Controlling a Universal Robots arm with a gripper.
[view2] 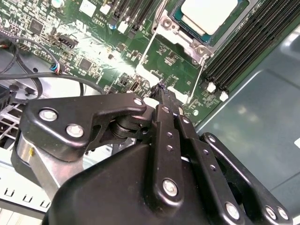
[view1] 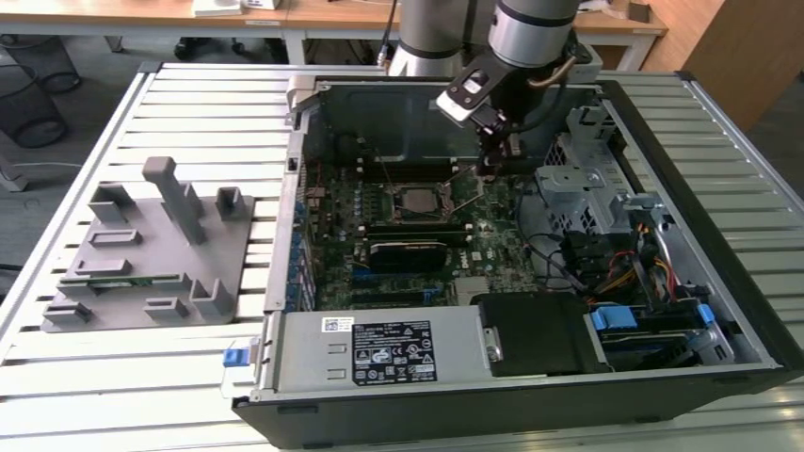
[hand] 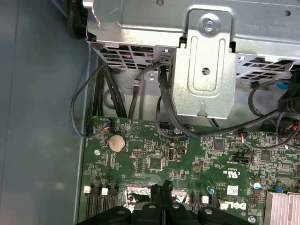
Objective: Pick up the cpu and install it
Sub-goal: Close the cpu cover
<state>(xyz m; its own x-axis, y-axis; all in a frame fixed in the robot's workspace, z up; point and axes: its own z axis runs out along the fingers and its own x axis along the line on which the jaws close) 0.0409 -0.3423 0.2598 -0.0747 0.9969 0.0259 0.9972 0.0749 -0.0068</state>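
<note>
The cpu lies flat in the motherboard socket, its pale silvery top framed by the metal retention bracket. In the exterior view the cpu sits mid-board inside the open computer case. My gripper hangs over the board just to the exterior view's right of the socket, beside the thin wire socket lever. Both wrist views show the two black fingers pressed together into one narrow tip with nothing between them, and the gripper pointing down at the green board.
The open case holds a silver drive cage, loose black cables, RAM slots and a silver-grey power supply. A grey plastic fixture tray stands on the slatted table at the exterior view's left.
</note>
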